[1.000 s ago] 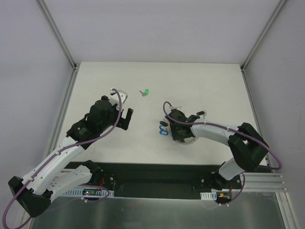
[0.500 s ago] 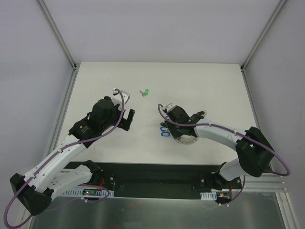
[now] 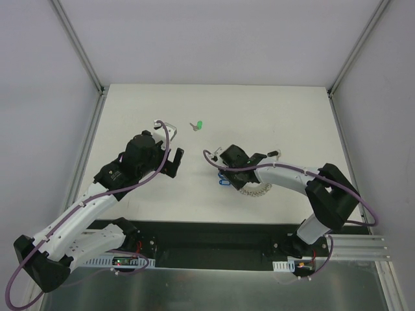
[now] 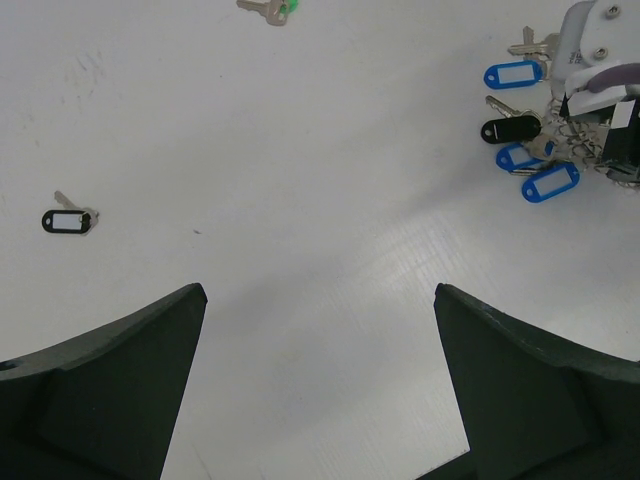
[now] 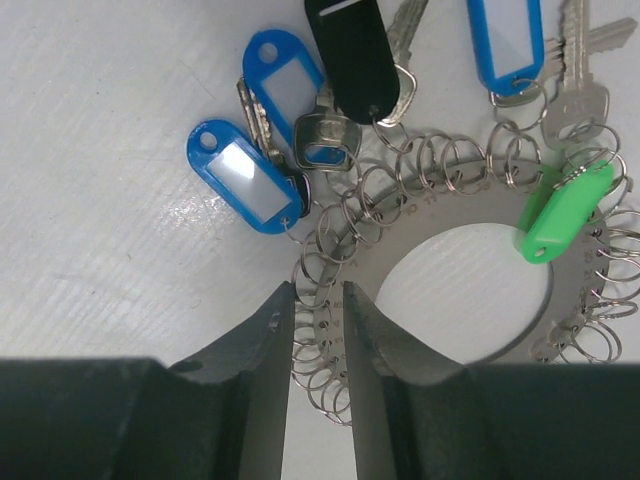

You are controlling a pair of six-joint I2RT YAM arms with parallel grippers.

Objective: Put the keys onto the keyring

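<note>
Several keys already hang on the keyring, mid-frame, with the right claw closing at its rim. The left claw is released and empty. Two lie loose on the surface: green key at the top edge, black key far left.

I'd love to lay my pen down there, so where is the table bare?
Bare: the far right stretch of the table, right of the green key, and the middle strip between the left tool and the keyring. Crowded: around the keyring, where the tagged keys and the right tool cluster.
</note>
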